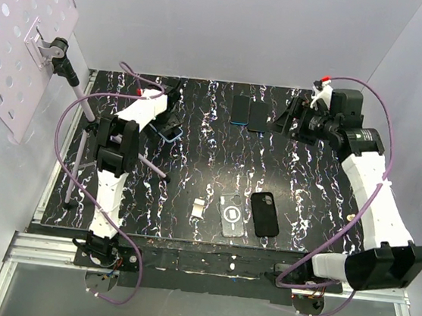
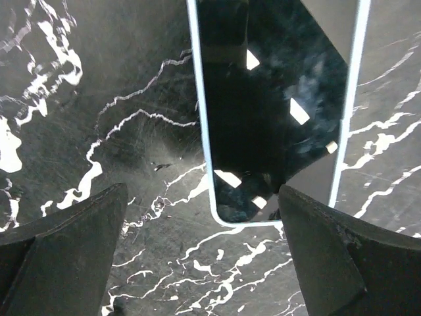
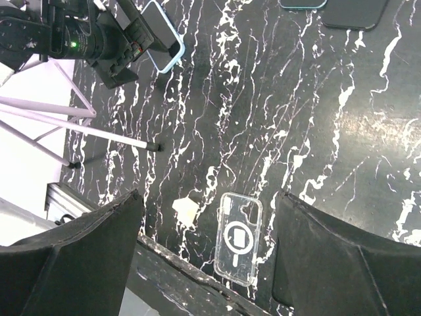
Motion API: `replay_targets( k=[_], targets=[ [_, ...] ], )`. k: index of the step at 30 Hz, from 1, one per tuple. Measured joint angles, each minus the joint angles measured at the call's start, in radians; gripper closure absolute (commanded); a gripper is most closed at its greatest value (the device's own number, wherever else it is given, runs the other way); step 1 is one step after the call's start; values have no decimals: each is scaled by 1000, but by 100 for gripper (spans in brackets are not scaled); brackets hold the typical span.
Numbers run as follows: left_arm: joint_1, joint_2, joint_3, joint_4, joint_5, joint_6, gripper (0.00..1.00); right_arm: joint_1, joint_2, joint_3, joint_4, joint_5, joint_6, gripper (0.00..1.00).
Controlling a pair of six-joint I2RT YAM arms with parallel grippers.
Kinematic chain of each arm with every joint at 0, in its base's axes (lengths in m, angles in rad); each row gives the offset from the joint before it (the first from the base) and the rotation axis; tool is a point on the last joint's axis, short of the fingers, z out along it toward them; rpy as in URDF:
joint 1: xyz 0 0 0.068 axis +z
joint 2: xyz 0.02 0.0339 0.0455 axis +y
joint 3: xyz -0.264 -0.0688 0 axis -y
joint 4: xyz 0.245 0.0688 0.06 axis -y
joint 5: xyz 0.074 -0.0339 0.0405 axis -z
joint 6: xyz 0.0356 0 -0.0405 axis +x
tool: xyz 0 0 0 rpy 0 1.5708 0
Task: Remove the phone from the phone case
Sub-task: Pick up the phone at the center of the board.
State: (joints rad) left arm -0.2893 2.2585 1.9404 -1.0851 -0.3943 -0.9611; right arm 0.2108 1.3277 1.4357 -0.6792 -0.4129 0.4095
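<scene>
Fingers (image 2: 66, 250) on the left gape over the phone (image 2: 276, 112), right fingers (image 3: 72, 263) apart too. Centre before squeezing.

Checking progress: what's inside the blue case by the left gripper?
A glossy black phone fills the blue case. Its far end is outside the wrist view, and from above the left gripper covers most of it.

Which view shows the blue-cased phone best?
Left wrist: the phone is large in the frame, with its blue rim and dark screen clear. Top external shows only one corner of it; right wrist shows it small and partly hidden.
</scene>
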Motion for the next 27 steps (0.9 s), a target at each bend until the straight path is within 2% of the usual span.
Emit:
replay_targets(
  k=[6, 11, 20, 27],
  targets=[
    [25, -68, -174, 156, 82, -56, 2, -2, -103, -89, 3, 27, -8, 13],
    [35, -80, -216, 258, 94, -64, 2, -2, -170, -142, 5, 35, -15, 14],
    [39, -33, -147, 261, 87, -81, 2, -2, -182, -189, 20, 37, -16, 13],
    [38, 16, -64, 199, 60, -113, 2, -2, -180, -192, 26, 37, -16, 14]
  ],
)
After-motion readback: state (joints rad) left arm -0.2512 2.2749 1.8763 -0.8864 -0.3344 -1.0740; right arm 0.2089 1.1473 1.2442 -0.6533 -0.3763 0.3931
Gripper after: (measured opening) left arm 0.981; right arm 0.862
